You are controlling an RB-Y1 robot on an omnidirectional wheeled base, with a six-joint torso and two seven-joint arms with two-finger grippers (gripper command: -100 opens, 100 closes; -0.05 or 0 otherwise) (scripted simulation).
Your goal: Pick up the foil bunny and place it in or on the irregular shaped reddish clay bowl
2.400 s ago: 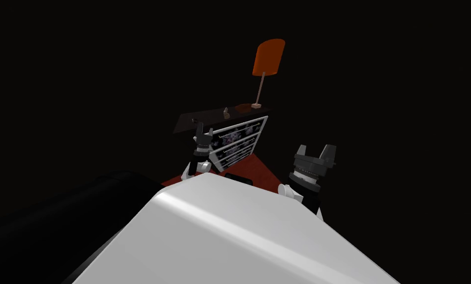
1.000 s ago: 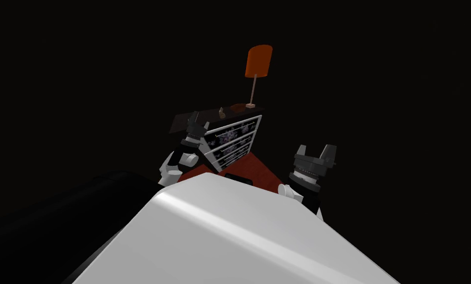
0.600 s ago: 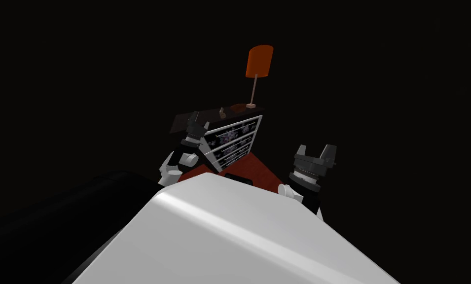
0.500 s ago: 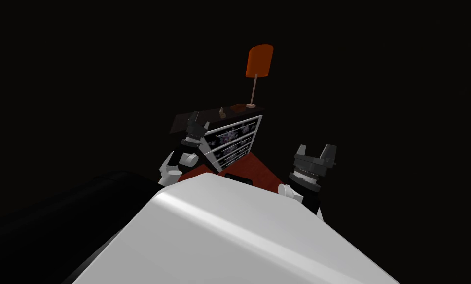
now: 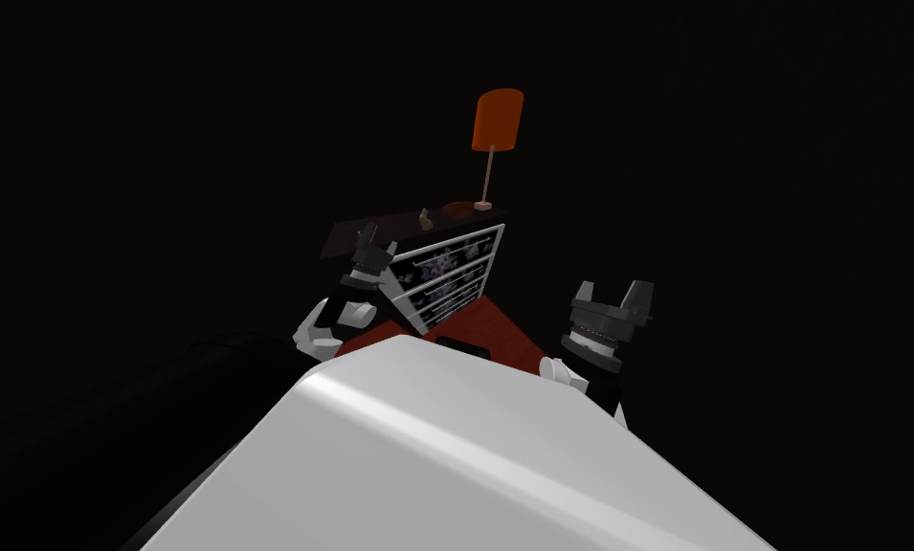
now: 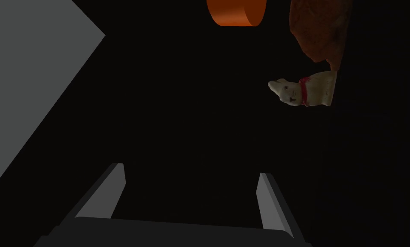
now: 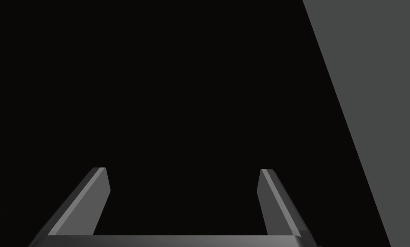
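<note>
Step in hand: the left arm is approaching the bunny; nothing is gripped yet.
Change noted: over the last seconds the left gripper [image 5: 367, 239] has risen from in front of the drawers to the near edge of the dresser [image 5: 450, 277] top. The whole head view has also slid a little, which I put down to my own body's move, not the furniture's.
Left jaws: spread wide, nothing between them.
Right gripper [image 5: 613, 306]: held low at my right side, well apart from the dresser; jaws spread and empty.
Bunny [image 6: 305, 92]: pale with a red collar, standing on the dresser top, untouched. It lies ahead of the left gripper, off to one side of the jaws' line and well apart from them.
Bowl [image 6: 322, 30]: reddish-brown, uneven rim, just beside the bunny; whether they touch cannot be told.
Lamp [image 5: 499, 120]: orange shade on a thin stem, its base beside the bowl.
Meaning for task: the arm now appears to be at working height. Judged still to do: line the jaws up on the bunny, close in, grip, then a short carry to the bowl.
Risk: the bowl and lamp stem crowd the bunny, so a wide sweep could knock either.
</note>
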